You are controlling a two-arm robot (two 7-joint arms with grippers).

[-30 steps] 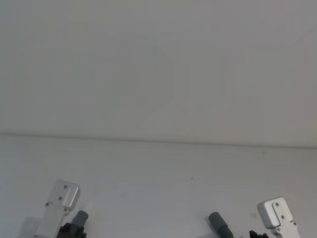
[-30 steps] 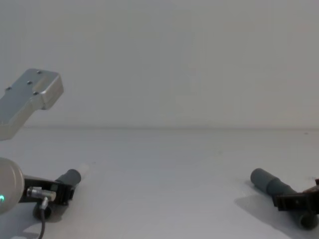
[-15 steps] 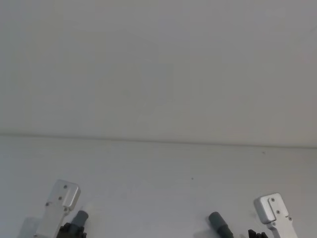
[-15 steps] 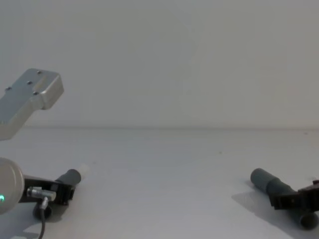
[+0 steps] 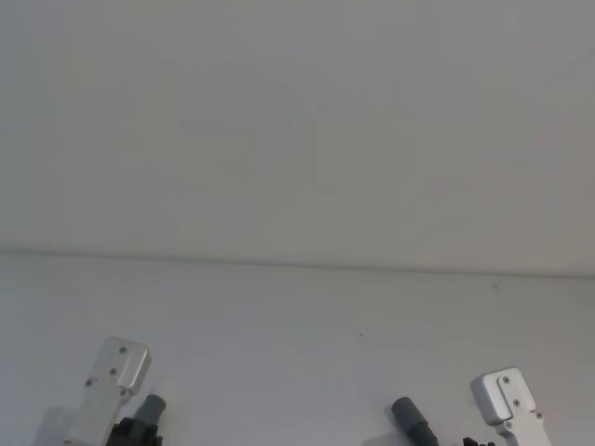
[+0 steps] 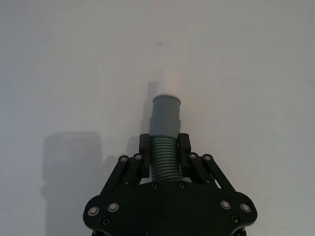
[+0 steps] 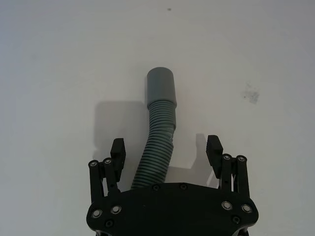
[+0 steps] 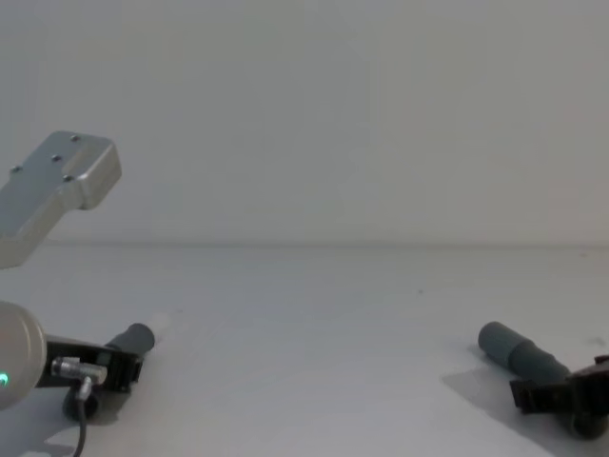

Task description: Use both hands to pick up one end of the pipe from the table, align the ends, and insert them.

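There are two pieces of dark grey ribbed hose, well apart, both at the near edge of the table (image 8: 314, 314). The left hose piece (image 6: 166, 115) sits at the near left and ends in a smooth grey cuff with a narrower white tip (image 6: 168, 82) that points away toward the far side. The left gripper (image 6: 164, 146) is clamped on its ribbed part just behind the cuff, with one black finger pressed on each side. From the chest camera this cuff (image 8: 133, 340) tilts a little upward; I cannot tell whether the piece rests on the table or is just off it.

The right hose piece (image 7: 160, 132) lies at the near right, gently curved, and its wider plain grey cuff (image 7: 161, 86) also faces away. The right gripper (image 7: 165, 146) straddles the ribbed part with its fingers (image 7: 213, 145) spread wide. Each finger stands clear of the hose, with white table showing in the gaps.

Each gripper hangs from a silver-grey arm, two in all. The left arm (image 5: 121, 367) and the right arm (image 5: 502, 395) come in at the lower corners of the head view. A small green light (image 8: 3, 381) glows on the left arm.

The table is plain matte white with soft shadows beside the hoses. It has a faint grey smudge (image 7: 251, 93) near the right hose and a tiny dark speck (image 5: 361, 334) farther out. Behind it a bare, pale wall (image 8: 333, 114) meets the table along a straight line.
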